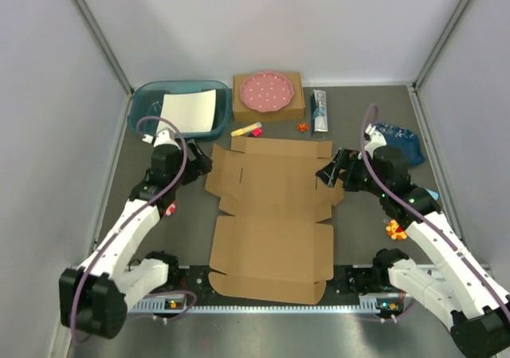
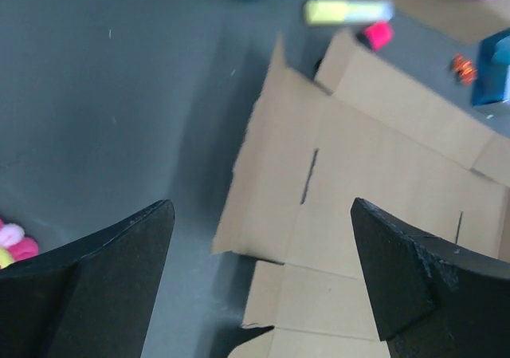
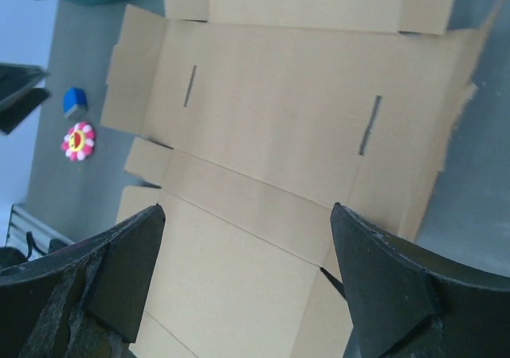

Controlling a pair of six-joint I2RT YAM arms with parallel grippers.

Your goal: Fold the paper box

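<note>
Paper box (image 1: 271, 214) lies flat, unfolded on tabletop (image 1: 358, 242) btwn arms. Left end effector (image 2: 261, 206) & right end effector (image 3: 247, 210) both wide, empty, near its side flaps. Risk: uneven grabs skew sheet, creasing off-score.

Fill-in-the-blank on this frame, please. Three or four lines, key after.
The paper box lies ___ on the table, unfolded.
Both the left gripper and the right gripper are ___.
The pink dotted plate rests on a smaller brown ___.
The teal bin holds a ___ sheet.
Missing: flat; open; box; white.
</note>
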